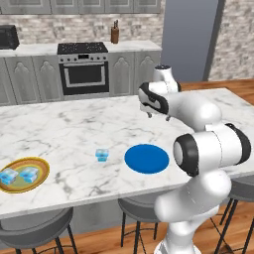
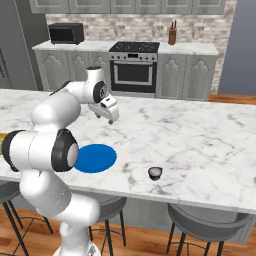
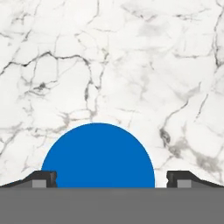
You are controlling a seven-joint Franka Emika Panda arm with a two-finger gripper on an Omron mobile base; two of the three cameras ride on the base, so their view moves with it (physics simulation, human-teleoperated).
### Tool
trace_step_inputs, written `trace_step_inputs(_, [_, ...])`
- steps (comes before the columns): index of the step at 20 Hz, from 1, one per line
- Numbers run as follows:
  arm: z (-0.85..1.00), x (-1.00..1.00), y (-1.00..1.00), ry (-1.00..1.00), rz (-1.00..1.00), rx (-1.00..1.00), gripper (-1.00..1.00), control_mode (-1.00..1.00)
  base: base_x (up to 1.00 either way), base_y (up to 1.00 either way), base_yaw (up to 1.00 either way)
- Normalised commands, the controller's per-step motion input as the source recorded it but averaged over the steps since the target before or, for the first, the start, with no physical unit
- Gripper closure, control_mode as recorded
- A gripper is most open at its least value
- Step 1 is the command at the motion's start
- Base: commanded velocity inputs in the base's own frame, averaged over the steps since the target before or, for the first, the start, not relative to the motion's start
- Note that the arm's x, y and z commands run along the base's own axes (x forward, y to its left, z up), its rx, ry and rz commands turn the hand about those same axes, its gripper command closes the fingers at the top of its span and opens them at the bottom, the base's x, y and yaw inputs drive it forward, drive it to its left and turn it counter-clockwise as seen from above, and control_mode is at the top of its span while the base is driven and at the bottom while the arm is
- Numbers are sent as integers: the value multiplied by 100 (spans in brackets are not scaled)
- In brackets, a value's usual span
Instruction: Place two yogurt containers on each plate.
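We are holding our end effector (image 3: 106,178) wide open and empty above the white marble tabletop (image 1: 74,129), while two small pale-blue yogurt cups (image 1: 19,175) are sitting on the gold-rimmed round plate (image 1: 42,176), a third cup (image 1: 102,155) is standing beside the bare round blue plate (image 1: 146,158).

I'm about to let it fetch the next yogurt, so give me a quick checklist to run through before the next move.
1. Claw open and holding nothing: ok.
2. Yellow plate holds two yogurt containers: ok.
3. Blue plate filled: not ok, it is bare.
4. Loose yogurt container upright on the counter beside the blue plate: ok.
5. A fourth container: cannot tell; only a dark small cup near the counter edge.
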Motion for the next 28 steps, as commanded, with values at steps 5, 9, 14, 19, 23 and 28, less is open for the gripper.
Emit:
trace_step_inputs(5, [0, 33, 83, 0, 13, 0, -100, -100, 0, 0, 0])
trace_step_inputs(9, [-8, 19, 99, 3, 4, 0, -100, -100, 0, 0, 0])
trace_step_inputs(14, [-23, 1, 89, 7, 0, 0, -100, -100, 0, 0, 0])
trace_step_inputs(19, [-34, 0, 53, 0, 0, 2, -100, -100, 0, 0, 0])
trace_step_inputs(23, [-38, 0, 34, 0, 0, 4, -100, -100, 0, 0, 0])
trace_step_inputs(28, [-35, 0, 22, 0, 0, 8, -100, -100, 0, 0, 0])
